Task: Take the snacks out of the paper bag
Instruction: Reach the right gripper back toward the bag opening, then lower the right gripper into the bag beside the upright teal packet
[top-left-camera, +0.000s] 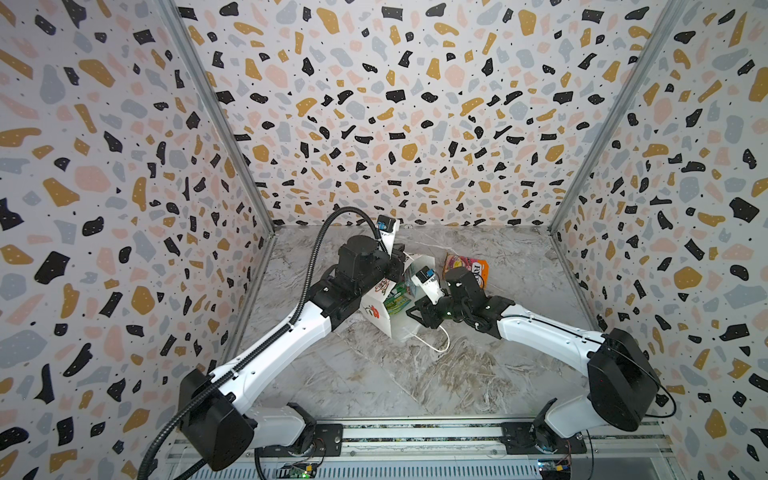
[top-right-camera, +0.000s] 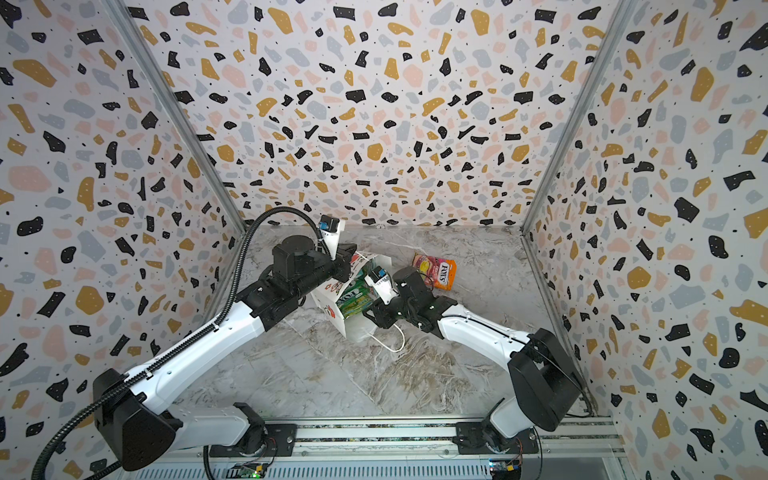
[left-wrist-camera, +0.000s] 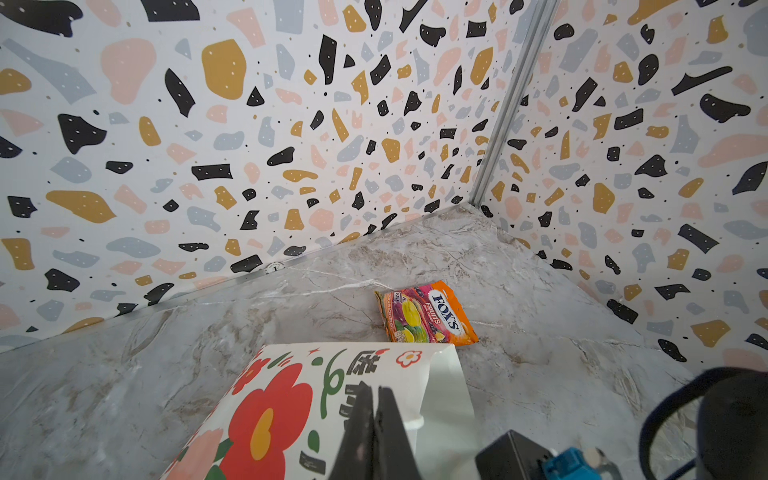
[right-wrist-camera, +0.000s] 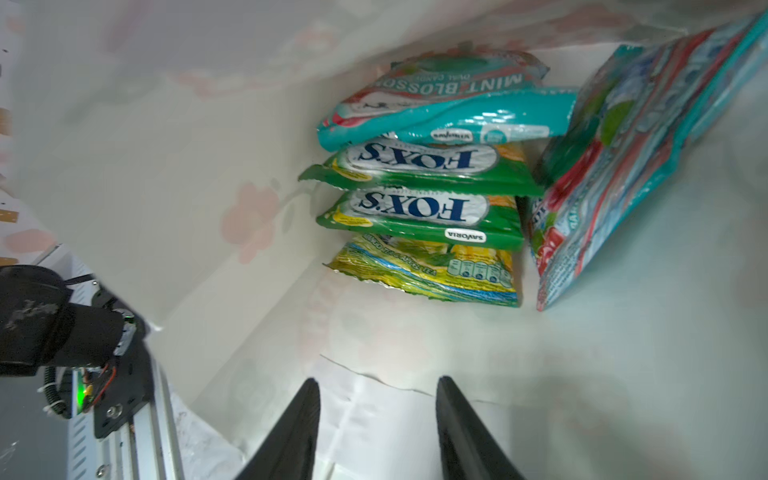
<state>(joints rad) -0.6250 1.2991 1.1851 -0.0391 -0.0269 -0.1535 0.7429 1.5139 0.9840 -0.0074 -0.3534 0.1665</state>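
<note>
light bright, even | shadows soft | edges bowed | paper bag (right-wrist-camera: 145, 145) interior hazy, washed out

White arm shells (top-left-camera: 286, 345) join black joint housings (top-left-camera: 619, 382), ribbed black conduit (top-left-camera: 312, 266) and wedge-shaped tool fingers (right-wrist-camera: 291, 436).

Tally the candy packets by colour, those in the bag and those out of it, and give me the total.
Green-and-yellow glossy flat candy packets, inside the white paper bag: 3
Teal-and-red glossy flat candy packets, inside the bag: 2
Orange-and-pink glossy flat candy packet, lying on the marble table: 1
Total: 6
</note>
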